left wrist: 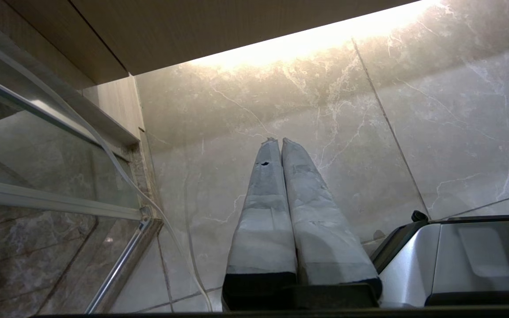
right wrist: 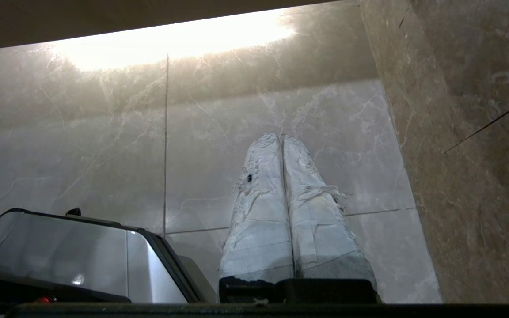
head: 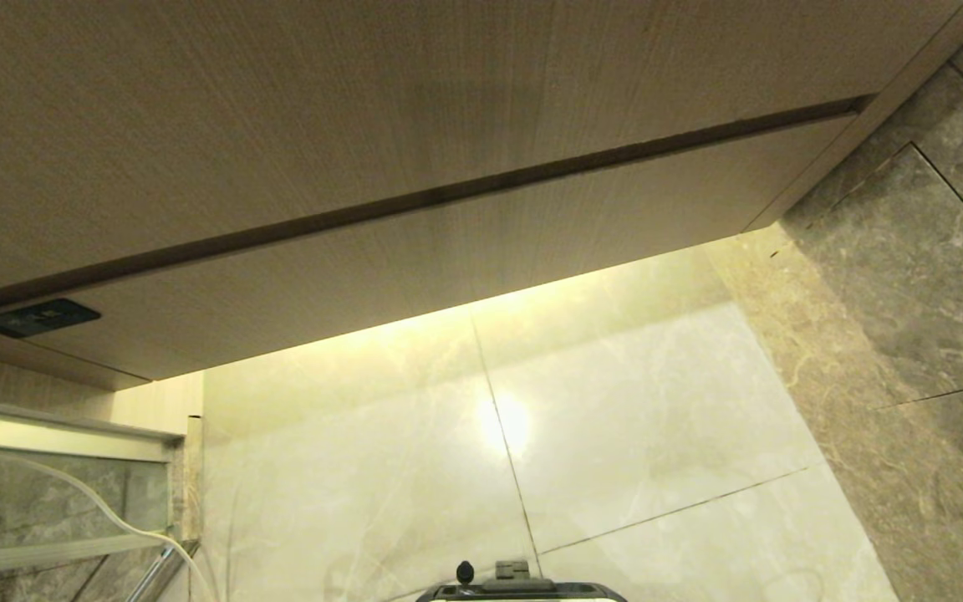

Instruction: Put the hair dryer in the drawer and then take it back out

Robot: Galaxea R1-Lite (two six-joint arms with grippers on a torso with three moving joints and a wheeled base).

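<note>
The drawer (head: 448, 259) is a wide, light wood-grain front with a small dark label (head: 37, 318) at its left corner; it sits closed below a taller wood-grain panel (head: 323, 100). The hair dryer is out of view. Neither arm shows in the head view. My left gripper (left wrist: 279, 141) hangs shut over the marble floor with nothing between its taped fingers. My right gripper (right wrist: 281, 137) is also shut and empty, low above the floor tiles beside the brown wall.
Pale marble floor tiles (head: 615, 435) lie lit under the cabinet. A brown marble wall (head: 908, 293) stands on the right. A glass panel with a metal frame (head: 55, 502) and a thin white cord (left wrist: 148, 194) are on the left. My base (head: 523, 585) shows at the bottom.
</note>
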